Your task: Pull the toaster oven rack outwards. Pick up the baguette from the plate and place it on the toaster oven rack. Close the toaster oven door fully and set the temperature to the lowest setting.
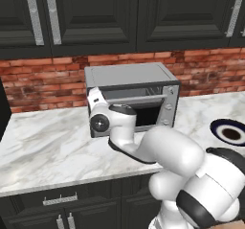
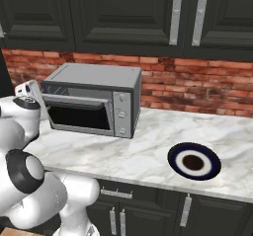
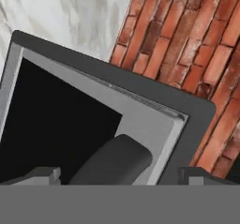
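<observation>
The silver-grey toaster oven [image 1: 129, 74] stands on the counter against the brick wall. Its door [image 2: 79, 115] leans a little outward at the top, leaving a narrow gap under the oven's roof. My hand is at the door's left end. In the hand view my gripper [image 3: 123, 174] is open, and the dark rounded end of the handle [image 3: 115, 162] lies between the spread fingertips [image 3: 44, 174]. The door's black glass [image 3: 51, 124] is right in front of them. The plate [image 2: 194, 161] on the right is bare. The baguette and the rack are hidden.
Round knobs [image 2: 122, 114] run down the oven's right panel. Marble counter [image 1: 43, 142] stretches left of and in front of the oven. Dark upper cabinets [image 1: 95, 12] hang above, with a red brick wall [image 2: 197, 92] behind.
</observation>
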Controlling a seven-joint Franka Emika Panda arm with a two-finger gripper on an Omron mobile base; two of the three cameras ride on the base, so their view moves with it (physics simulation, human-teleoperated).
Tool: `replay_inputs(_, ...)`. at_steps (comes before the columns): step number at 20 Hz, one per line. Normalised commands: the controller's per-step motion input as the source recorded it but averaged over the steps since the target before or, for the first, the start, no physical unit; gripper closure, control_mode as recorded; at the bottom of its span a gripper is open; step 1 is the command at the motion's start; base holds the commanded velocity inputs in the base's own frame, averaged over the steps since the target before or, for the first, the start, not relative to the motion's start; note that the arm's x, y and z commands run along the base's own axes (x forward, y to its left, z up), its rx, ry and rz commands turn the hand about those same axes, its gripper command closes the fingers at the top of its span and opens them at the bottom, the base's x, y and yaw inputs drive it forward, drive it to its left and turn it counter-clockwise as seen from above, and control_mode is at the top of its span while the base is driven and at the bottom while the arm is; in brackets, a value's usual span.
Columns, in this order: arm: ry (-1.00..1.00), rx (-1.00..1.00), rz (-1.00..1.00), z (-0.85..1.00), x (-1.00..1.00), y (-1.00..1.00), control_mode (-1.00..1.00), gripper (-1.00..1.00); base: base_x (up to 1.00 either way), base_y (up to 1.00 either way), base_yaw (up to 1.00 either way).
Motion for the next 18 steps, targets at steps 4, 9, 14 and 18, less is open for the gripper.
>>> replay_inputs(4,-0.09,0.00,0.13,0.00,0.48,0.00,-1.00,-1.00,0.00,0.00,0.00)
replay_inputs(9,-0.15,0.00,0.14,0.00,0.57,0.06,-1.00,-1.00,0.00,0.00,0.00)
replay_inputs(14,-0.11,0.00,0.13,0.00,0.51,0.16,-1.00,-1.00,0.00,0.00,0.00)
replay_inputs(18,-0.01,0.00,0.09,0.00,0.30,0.37,-1.00,-1.00,0.00,0.00,0.00)
